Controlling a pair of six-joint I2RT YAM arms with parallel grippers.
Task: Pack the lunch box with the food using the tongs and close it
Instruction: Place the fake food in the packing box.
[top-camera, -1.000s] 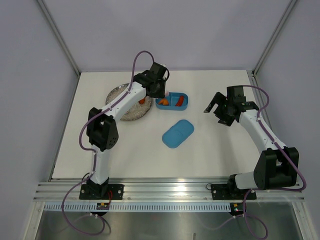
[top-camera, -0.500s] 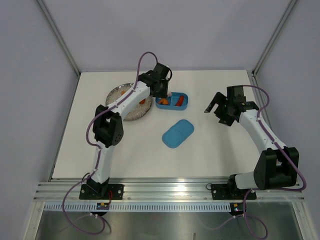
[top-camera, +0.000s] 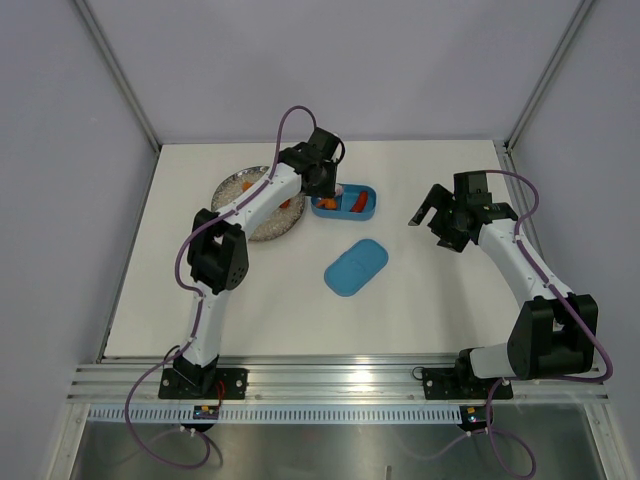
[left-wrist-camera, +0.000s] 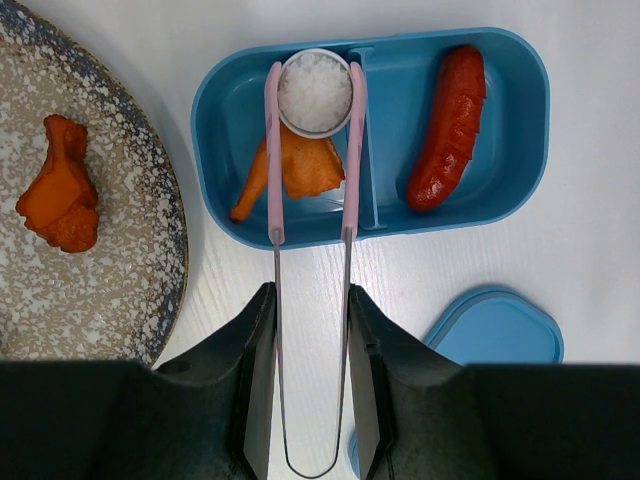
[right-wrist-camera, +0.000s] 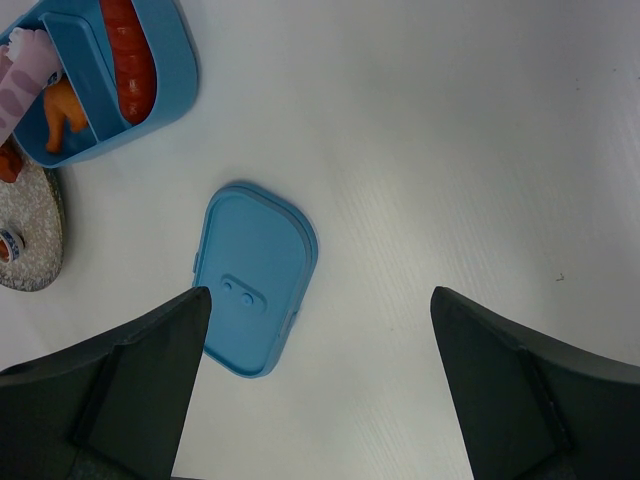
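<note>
Blue plastic forms the lunch box (left-wrist-camera: 510, 140), which lies open on the white table (top-camera: 420, 290) just beside the speckled grey plate (left-wrist-camera: 130, 280). The tongs (left-wrist-camera: 349, 170) are clamped between the fingers of the left gripper (left-wrist-camera: 310, 300), squeezed partly together. A small round white piece (left-wrist-camera: 314, 90) is pinched between the pink tips, over the box's left compartment. An orange morsel (left-wrist-camera: 300, 170) is seen in that compartment beneath the tongs, and a red sausage (left-wrist-camera: 448, 125) is laid in the right compartment. Another orange morsel (left-wrist-camera: 60, 185) is left on the plate. The flat lid (right-wrist-camera: 255, 280) lies apart from the box, nearer the arms. The right gripper (right-wrist-camera: 320, 295) is held spread wide above the table, with nothing between its fingers.
</note>
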